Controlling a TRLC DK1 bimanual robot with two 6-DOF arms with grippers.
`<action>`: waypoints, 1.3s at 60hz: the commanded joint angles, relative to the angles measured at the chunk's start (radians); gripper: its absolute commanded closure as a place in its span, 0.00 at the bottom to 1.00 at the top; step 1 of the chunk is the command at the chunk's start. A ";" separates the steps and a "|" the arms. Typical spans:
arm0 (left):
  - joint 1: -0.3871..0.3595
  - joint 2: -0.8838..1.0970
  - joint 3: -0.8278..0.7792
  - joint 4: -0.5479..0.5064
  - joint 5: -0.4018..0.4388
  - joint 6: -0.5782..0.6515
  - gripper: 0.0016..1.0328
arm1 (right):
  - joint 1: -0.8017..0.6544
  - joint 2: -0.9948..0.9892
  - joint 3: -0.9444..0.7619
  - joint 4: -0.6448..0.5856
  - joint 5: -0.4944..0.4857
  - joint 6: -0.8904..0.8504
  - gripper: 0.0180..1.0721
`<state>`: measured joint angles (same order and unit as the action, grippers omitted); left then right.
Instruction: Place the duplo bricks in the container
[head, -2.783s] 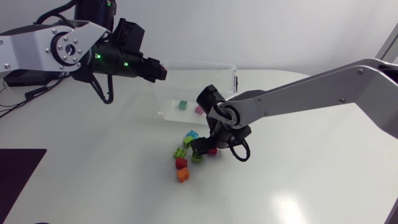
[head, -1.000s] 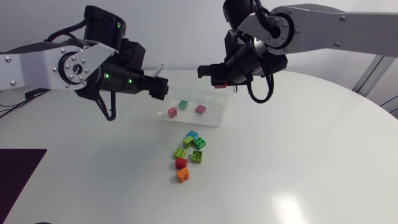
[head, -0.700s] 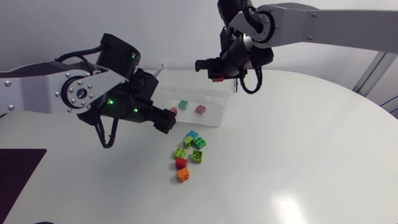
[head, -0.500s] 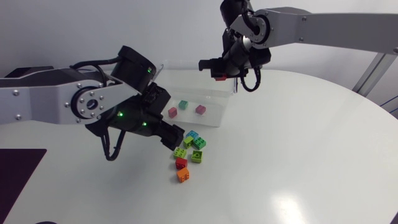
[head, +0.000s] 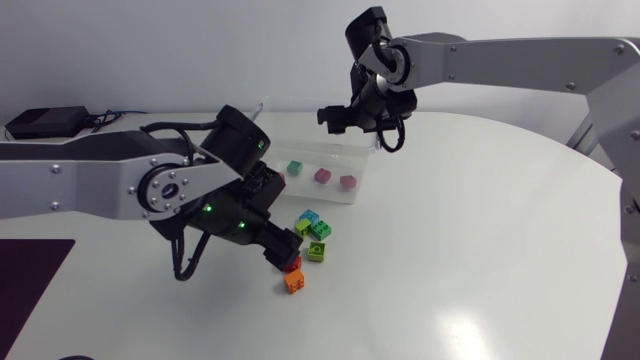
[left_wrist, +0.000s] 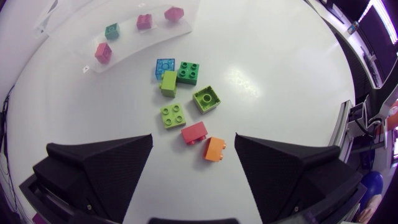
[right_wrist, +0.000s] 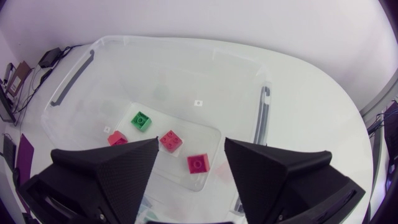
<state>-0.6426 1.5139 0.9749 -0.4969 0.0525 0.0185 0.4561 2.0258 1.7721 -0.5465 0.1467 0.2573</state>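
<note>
The clear plastic container stands at the back of the table with a green brick and three pink-red bricks inside. My right gripper hangs open above its far side, nothing between its fingers. In the right wrist view a reddish-pink brick lies on the container floor below. My left gripper is open, low over the loose pile. The red brick and orange brick sit between its fingers, with lime, green and blue bricks just ahead.
The loose pile lies on the white table just in front of the container. A dark mat lies at the front left edge. My left arm covers the container's near left corner in the head view.
My right gripper has opened and the red brick it held now lies in the container. My left arm has swung down from beside the container to the loose pile.
</note>
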 joint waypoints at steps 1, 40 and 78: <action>0.000 0.057 -0.021 -0.008 0.009 -0.029 0.11 | 0.000 0.014 0.033 -0.003 0.011 -0.012 0.06; 0.061 0.315 0.153 0.067 0.027 -0.042 0.11 | 0.115 -0.455 -0.576 0.097 0.014 0.017 0.06; 0.078 0.393 0.159 0.120 0.027 -0.081 0.43 | 0.214 -0.487 -0.816 0.178 0.005 0.039 0.06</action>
<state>-0.5667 1.8824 1.1332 -0.3832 0.0719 -0.0341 0.6624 1.5612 0.9859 -0.3828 0.1539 0.2848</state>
